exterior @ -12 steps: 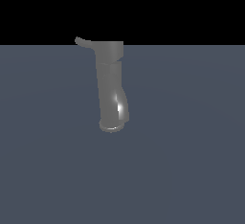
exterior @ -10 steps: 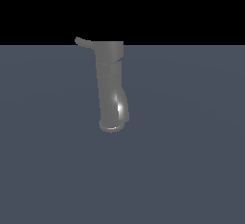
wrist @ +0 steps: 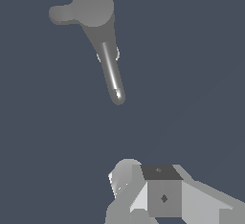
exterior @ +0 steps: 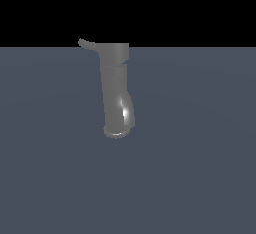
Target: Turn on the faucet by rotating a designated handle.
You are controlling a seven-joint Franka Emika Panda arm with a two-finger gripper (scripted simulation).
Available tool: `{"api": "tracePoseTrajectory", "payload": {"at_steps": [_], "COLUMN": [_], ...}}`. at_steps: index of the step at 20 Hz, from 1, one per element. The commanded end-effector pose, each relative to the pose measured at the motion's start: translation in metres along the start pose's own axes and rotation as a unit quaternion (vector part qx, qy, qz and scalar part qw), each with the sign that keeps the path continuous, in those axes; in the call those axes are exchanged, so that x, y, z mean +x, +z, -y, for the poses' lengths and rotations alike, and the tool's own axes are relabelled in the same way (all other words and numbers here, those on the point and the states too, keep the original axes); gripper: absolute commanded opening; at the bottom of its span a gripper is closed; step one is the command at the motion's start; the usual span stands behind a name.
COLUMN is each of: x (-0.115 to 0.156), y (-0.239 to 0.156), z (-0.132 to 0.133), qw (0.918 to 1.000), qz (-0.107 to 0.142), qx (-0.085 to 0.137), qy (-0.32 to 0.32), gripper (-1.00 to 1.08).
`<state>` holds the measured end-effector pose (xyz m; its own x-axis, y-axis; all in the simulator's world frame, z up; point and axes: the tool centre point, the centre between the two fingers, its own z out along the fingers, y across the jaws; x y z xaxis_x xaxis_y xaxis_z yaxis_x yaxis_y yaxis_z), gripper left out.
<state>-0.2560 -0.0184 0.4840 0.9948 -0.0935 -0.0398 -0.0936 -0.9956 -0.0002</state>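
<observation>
Hovering well clear of the faucet (wrist: 106,50) and its handle (wrist: 60,14), jaws only partly visible, can't tell their state.

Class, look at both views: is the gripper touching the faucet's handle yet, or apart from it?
Apart. In the wrist view the gripper sits well away from the handle and faucet; the exterior view shows no gripper.

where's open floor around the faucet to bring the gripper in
Bare grey floor lies on every side of the faucet. The only tight spot is by the handle. The gripper sits apart from the faucet, with bare floor between them.
</observation>
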Motion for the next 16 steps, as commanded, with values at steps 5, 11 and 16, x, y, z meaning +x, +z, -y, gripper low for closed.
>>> {"api": "tracePoseTrajectory", "payload": {"at_steps": [5, 11, 16], "x": [0.002, 0.013, 0.029], "y": [0.000, 0.002, 0.005], "z": [0.000, 0.004, 0.008], "qw": [1.0000, 0.9995, 0.9980], "qz": [0.000, -0.001, -0.002], "qx": [-0.001, -0.002, -0.005], "qy": [0.006, 0.030, 0.063], "gripper": [-1.00, -1.00, -1.00]}}
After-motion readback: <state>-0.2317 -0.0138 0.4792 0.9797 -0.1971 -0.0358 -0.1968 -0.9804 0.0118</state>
